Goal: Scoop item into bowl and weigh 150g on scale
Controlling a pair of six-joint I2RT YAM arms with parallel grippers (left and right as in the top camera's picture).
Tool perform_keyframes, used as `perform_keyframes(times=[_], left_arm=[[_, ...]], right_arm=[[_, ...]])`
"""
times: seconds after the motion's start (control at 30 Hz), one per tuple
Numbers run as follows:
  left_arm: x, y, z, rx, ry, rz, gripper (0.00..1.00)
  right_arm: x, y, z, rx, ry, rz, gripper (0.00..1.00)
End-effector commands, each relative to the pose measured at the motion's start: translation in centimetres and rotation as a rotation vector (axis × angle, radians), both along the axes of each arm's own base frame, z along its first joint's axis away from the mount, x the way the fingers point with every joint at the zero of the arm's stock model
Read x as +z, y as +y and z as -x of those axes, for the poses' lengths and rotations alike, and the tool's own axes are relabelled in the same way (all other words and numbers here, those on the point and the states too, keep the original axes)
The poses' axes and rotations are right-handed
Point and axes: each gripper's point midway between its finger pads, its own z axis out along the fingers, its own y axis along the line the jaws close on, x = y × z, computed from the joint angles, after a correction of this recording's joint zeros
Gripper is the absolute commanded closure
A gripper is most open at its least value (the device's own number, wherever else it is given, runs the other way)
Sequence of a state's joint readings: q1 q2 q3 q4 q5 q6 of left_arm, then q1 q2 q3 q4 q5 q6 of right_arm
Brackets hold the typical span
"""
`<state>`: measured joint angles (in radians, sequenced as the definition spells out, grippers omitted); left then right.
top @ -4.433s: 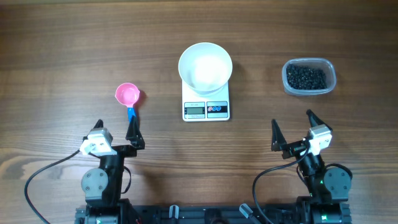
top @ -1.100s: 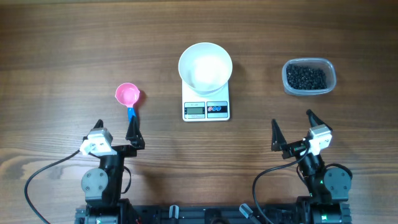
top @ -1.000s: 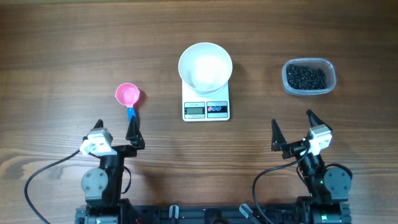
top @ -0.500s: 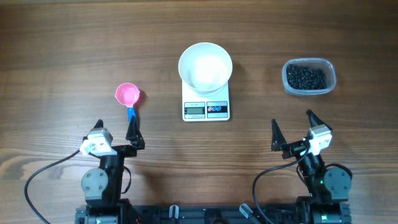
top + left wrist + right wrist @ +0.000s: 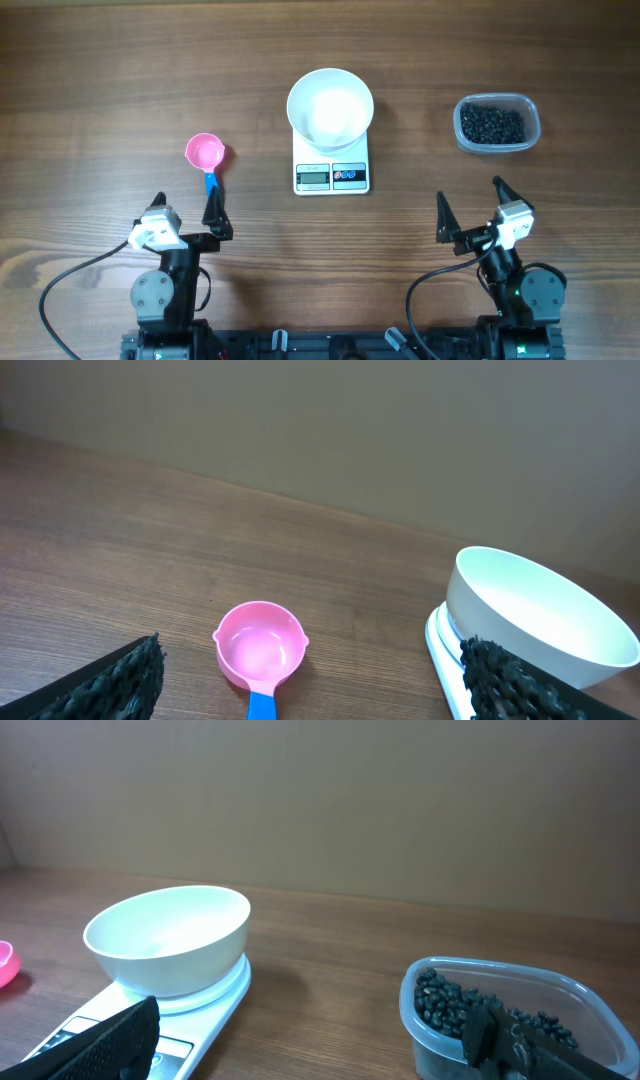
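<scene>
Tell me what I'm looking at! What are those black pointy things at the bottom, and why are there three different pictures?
Those are two robot arms, a left arm and a right arm. The pointy bits are their jaws, which pinch things like two fingers. One picture is taken from above the table. The other two come from little cameras on each arm's wrist, so you see the dark tips of the jaws in the bottom corners. On the table lie a pink scoop, a white bowl sitting on a small kitchen scale, and a clear tub full of little black beans. The bowl looks empty. Both pairs of jaws are wide open and hold nothing.
</scene>
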<state>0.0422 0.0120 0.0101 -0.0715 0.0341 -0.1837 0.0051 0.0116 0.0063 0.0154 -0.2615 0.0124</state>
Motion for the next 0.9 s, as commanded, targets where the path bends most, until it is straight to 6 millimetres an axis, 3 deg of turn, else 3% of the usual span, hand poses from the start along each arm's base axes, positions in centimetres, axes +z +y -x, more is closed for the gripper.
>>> perform_keyframes(times=[0.0,0.87], left_arm=[[-0.22,0.34,0.02,0.015,0.004,-0.02,0.0],[-0.22,0.34,0.02,0.015,0.004,-0.02,0.0]], right_arm=[[0.3,0.12,0.08,0.006,-0.017,0.01,0.0],[0.3,0.12,0.08,0.006,-0.017,0.01,0.0]])
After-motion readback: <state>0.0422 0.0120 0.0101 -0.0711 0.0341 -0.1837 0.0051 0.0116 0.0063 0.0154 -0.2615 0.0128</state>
